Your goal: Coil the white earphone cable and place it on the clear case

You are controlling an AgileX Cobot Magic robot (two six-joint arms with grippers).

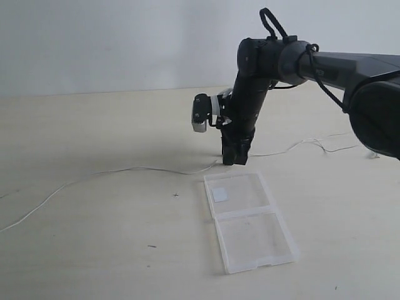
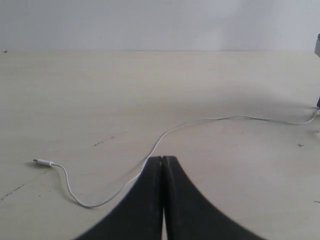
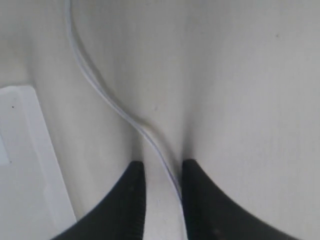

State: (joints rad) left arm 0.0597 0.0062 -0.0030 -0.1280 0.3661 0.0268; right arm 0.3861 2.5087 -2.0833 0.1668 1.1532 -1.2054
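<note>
Exterior view: we see the right gripper (image 1: 236, 157) pointing down, its tip at the table (image 1: 94, 125) on the line of the white earphone cable (image 1: 125, 169). The cable runs from the left edge of the view, past the gripper, and on to the right. The clear case (image 1: 250, 222) lies open and flat just in front of the gripper, with a white sticker (image 1: 219, 194) on its far half.

Left wrist view: we see the left gripper (image 2: 162, 159) with its fingers pressed together and nothing between them. The cable (image 2: 225, 118) lies on the table, well below the fingertips. Its plug (image 2: 42, 162) lies on the table, well apart.

Right wrist view: we see the right gripper (image 3: 162, 165) at a narrow opening. The cable (image 3: 110, 100) runs between the fingers, unclamped. The case (image 3: 25, 165) lies near.
</note>
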